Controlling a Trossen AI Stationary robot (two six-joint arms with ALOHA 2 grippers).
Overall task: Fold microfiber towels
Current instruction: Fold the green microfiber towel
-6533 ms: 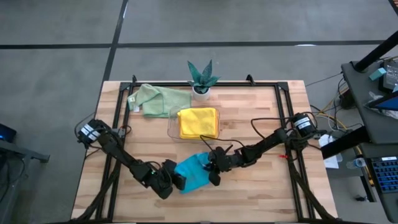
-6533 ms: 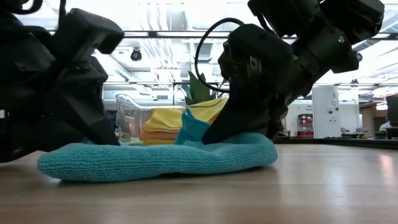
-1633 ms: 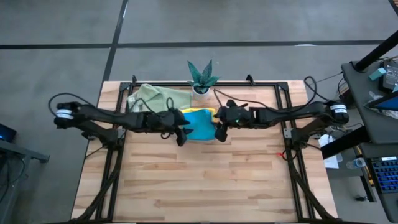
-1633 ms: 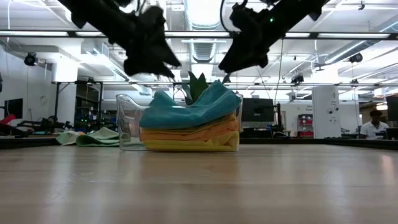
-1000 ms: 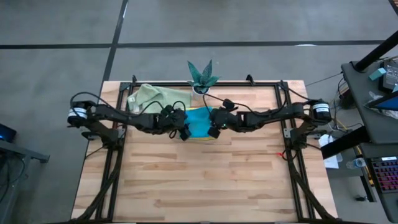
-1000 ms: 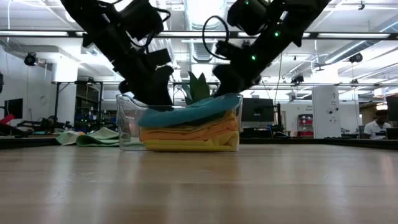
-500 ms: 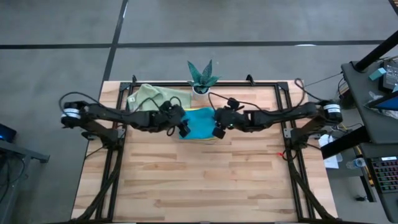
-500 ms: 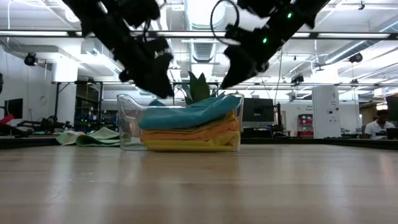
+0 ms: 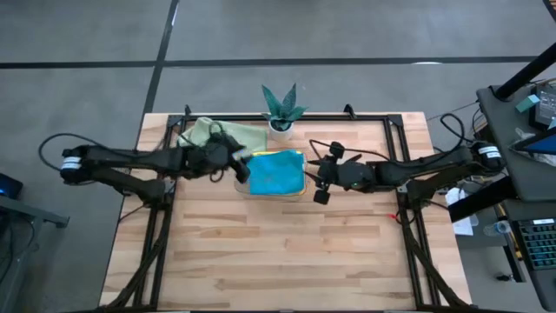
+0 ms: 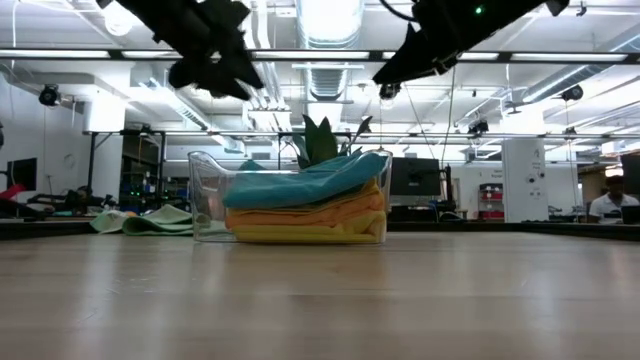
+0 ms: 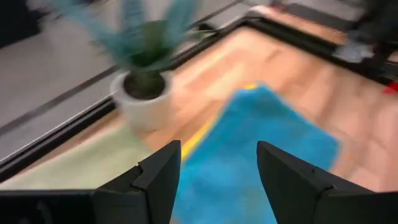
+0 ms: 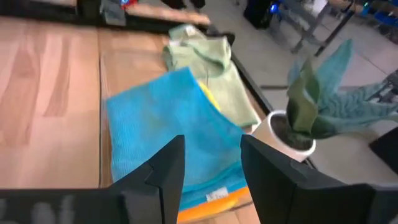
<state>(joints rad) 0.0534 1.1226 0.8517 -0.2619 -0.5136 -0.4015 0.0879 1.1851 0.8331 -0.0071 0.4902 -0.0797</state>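
A teal-blue microfiber towel (image 9: 276, 172) lies folded on top of an orange towel (image 10: 300, 212) and a yellow one (image 10: 300, 233), stacked in a clear tray (image 10: 204, 190). A pale green towel (image 9: 221, 135) lies crumpled on the table left of the tray. My left gripper (image 9: 243, 171) hangs open above the tray's left side, its fingers (image 11: 158, 171) apart with nothing between them. My right gripper (image 9: 318, 181) hangs open above the table just right of the tray, also with nothing between its fingers (image 12: 166, 165). Both are well clear of the stack in the low view.
A small potted plant (image 9: 281, 109) stands at the far edge behind the tray. A black frame (image 9: 395, 139) runs along the table's far, left and right sides. Bare wood (image 9: 278, 252) stretches from the tray to the near edge.
Both grippers have risen from the teal towel's top and drawn back, the left toward the table's left edge, the right toward its right edge. The teal towel stays lying flat on the stack in the tray.
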